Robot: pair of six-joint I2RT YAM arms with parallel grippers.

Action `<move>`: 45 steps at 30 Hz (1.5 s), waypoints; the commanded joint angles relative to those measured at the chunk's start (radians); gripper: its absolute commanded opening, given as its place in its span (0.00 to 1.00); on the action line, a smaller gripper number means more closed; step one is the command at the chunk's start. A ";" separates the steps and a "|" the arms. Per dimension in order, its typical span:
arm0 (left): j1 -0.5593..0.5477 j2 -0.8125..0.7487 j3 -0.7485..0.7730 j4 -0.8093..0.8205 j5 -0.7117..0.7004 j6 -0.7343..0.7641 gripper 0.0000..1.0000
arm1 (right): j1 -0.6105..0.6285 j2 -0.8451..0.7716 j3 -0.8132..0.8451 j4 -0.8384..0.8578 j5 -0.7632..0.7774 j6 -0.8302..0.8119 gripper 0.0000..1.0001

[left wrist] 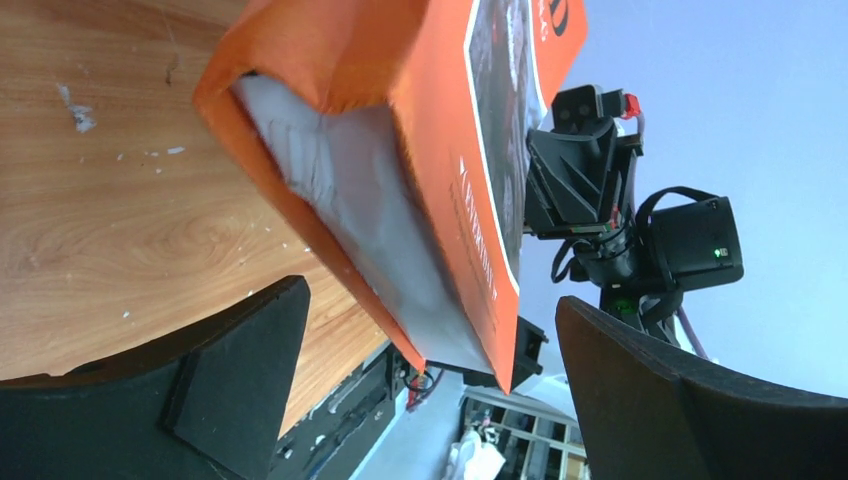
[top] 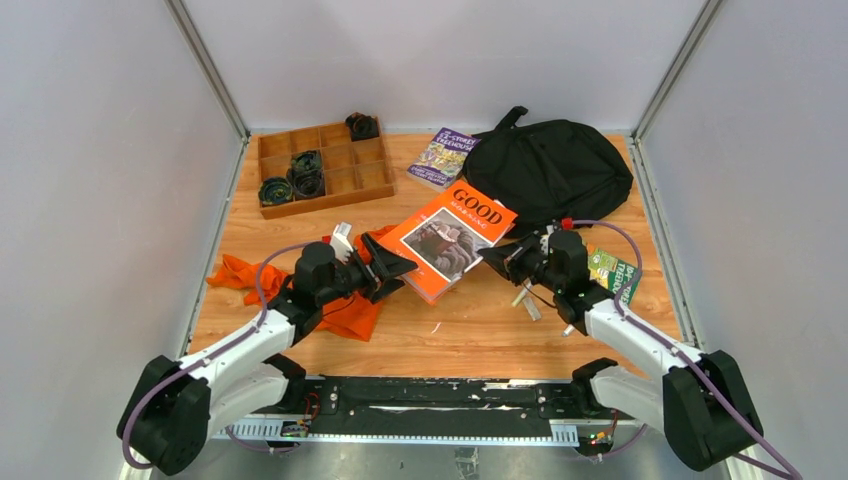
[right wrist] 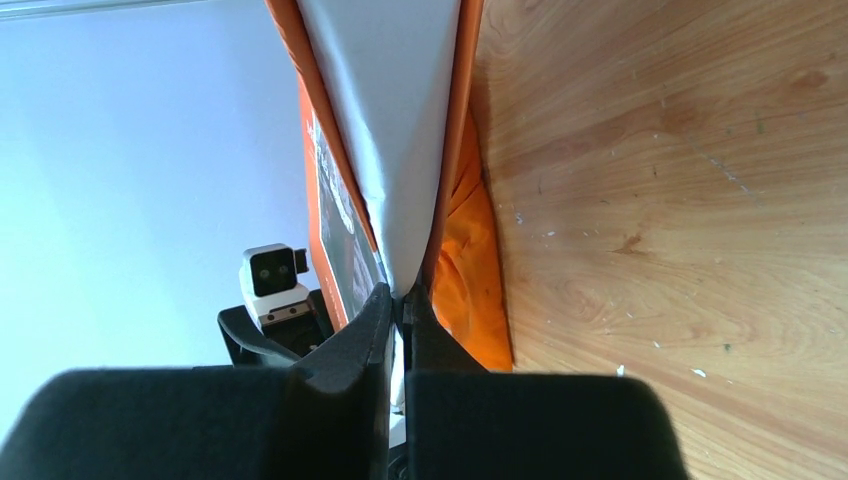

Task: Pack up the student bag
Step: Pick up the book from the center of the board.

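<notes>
The right hand (right wrist: 400, 300) is clamped on the orange book (top: 450, 238), tilted over the desk (top: 480, 325). The left hand (left wrist: 430, 300) is spread apart.

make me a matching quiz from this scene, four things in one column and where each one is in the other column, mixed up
Things:
1. orange book
2. student bag
3. wooden tray
4. orange cloth

Places:
A. far left of the table
B. crumpled, partly under the left arm
C. pinched at one edge by the right claw
D. far right of the table

Pairs: 1-C, 2-D, 3-A, 4-B
</notes>
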 commanded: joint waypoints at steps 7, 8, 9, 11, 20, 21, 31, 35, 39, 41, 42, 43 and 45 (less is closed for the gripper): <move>0.007 -0.016 -0.024 0.117 -0.003 -0.013 0.99 | -0.012 -0.005 0.029 0.103 -0.074 0.053 0.00; 0.007 -0.019 -0.028 0.122 -0.015 -0.010 0.99 | -0.012 -0.005 0.029 0.102 -0.083 0.055 0.00; 0.007 -0.017 -0.026 0.124 -0.023 -0.002 0.98 | -0.011 -0.005 0.029 0.099 -0.093 0.057 0.00; 0.007 0.006 -0.015 0.125 -0.031 0.023 0.96 | -0.007 -0.007 0.030 0.073 -0.104 0.059 0.00; 0.007 0.136 0.064 0.203 -0.061 0.015 0.72 | 0.049 -0.028 0.033 -0.001 -0.067 0.030 0.00; 0.007 0.147 0.068 0.224 -0.067 0.006 0.68 | 0.055 -0.020 0.037 -0.002 -0.073 0.024 0.00; 0.079 0.176 0.179 0.185 -0.032 0.058 0.27 | 0.065 -0.072 0.172 -0.413 -0.086 -0.356 0.52; 0.198 0.132 0.274 0.052 -0.004 0.120 0.19 | 0.060 -0.161 0.369 -0.793 0.187 -0.656 0.62; 0.314 0.105 0.383 -0.116 0.040 0.215 0.16 | 0.059 -0.158 0.506 -0.859 0.393 -0.859 0.65; 0.349 0.103 0.456 -0.239 0.050 0.285 0.15 | 0.062 -0.055 0.623 -0.910 0.420 -0.961 0.65; 0.364 0.100 0.490 -0.300 0.048 0.323 0.15 | 0.065 0.004 0.679 -0.933 0.438 -0.989 0.64; 0.375 0.097 0.522 -0.353 0.042 0.366 0.15 | 0.073 0.062 0.726 -0.943 0.447 -1.011 0.64; 0.388 0.094 0.575 -0.424 0.021 0.415 0.15 | 0.103 0.159 0.765 -0.880 0.496 -1.077 0.62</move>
